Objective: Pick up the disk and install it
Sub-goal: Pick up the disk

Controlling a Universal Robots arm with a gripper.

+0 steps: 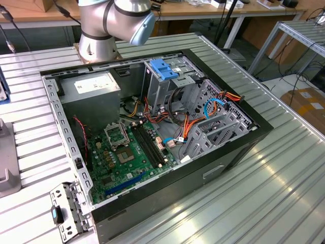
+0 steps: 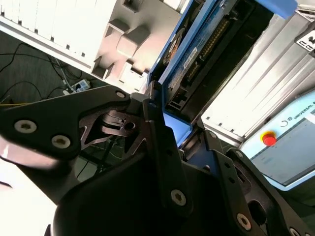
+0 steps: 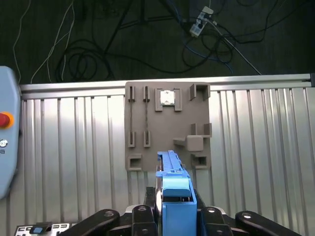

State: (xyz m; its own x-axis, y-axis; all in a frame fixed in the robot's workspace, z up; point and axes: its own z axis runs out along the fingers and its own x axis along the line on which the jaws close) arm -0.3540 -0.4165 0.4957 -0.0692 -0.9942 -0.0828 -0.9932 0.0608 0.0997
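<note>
One disk (image 3: 172,174), seen edge-on, is clamped in the gripper (image 3: 174,211); in the second wrist view the jaws press its blue frame from both sides. Below it, one grey fixture plate (image 3: 167,113) lies against the edge of the ribbed worktop (image 3: 256,147), with bare slats on either side. Exterior view: one open computer case (image 1: 218,168) stands mid-worktop, with a free margin along the edge nearest that camera.

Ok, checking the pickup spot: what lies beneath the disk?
A grey slotted holder plate on the ribbed table, a small square part in one pocket. The disk hides part of its edge.
</note>
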